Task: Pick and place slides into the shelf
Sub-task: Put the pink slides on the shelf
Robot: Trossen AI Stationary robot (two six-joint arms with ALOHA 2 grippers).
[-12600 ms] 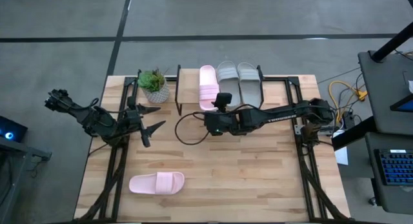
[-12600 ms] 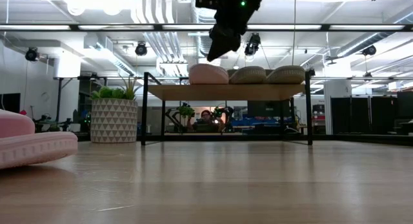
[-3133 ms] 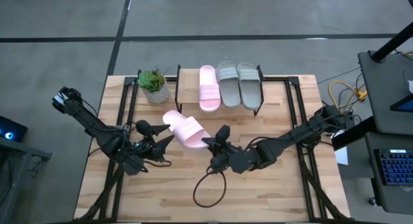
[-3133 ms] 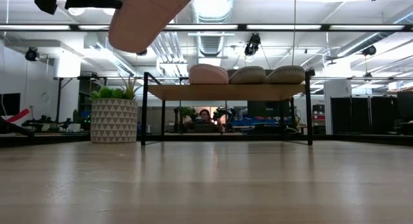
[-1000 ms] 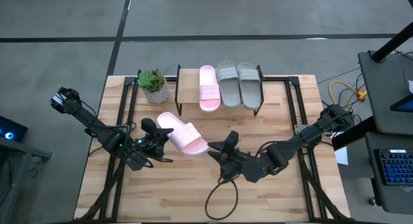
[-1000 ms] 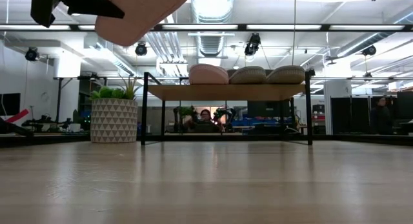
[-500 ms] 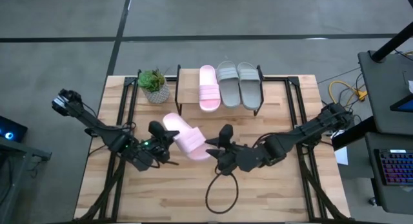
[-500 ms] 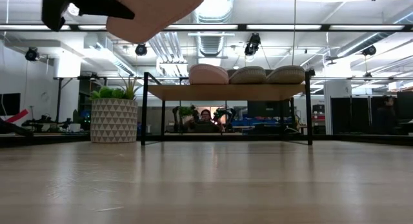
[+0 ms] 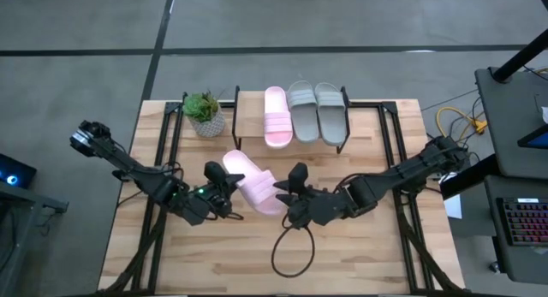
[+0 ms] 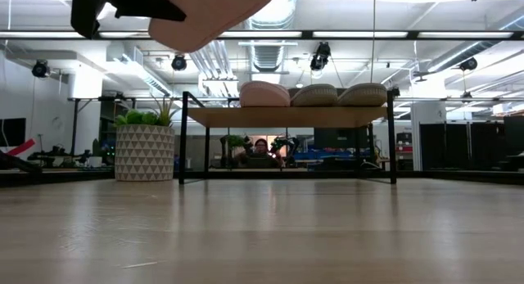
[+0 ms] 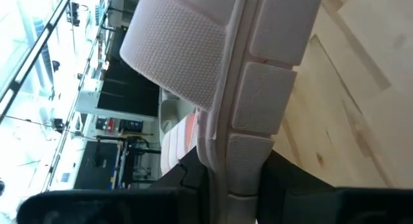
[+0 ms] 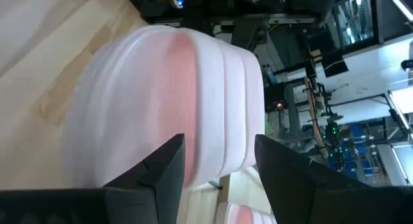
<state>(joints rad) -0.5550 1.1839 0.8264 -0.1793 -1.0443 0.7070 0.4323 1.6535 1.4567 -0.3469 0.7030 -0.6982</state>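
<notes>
A pale pink slide [image 9: 254, 184] hangs above the table's middle, and the low view shows it high over the wood [image 10: 214, 12]. My left gripper [image 9: 223, 184] is shut on the slide's left end. My right gripper [image 9: 284, 194] is open at the slide's other end, one finger [image 12: 164, 169] on each side of it. The shelf [image 9: 248, 119] stands at the far edge. On its plank lie another pink slide [image 9: 276, 115] and two grey-beige slides [image 9: 301, 111] [image 9: 330, 111]. My left gripper pinches the slide's sole [image 11: 233, 161] between its two fingers, at the end nearest to it. It comes nearly level from the table's left. The slide is lifted clear and reaches away from the fingers toward the right arm. My right gripper stands around the slide's strap end [image 12: 206, 101]; I cannot tell whether its fingers touch it.
A potted plant [image 9: 204, 113] stands left of the shelf at the far edge. A black cable loop [image 9: 291, 250] hangs from the right gripper above the table. Black frame rails run along both table sides.
My left gripper has carried the pink slide up from the table's near left to above its middle, rolling so that the slide has turned. My right gripper has swung toward the slide, whose free end now lies between its open fingers.
</notes>
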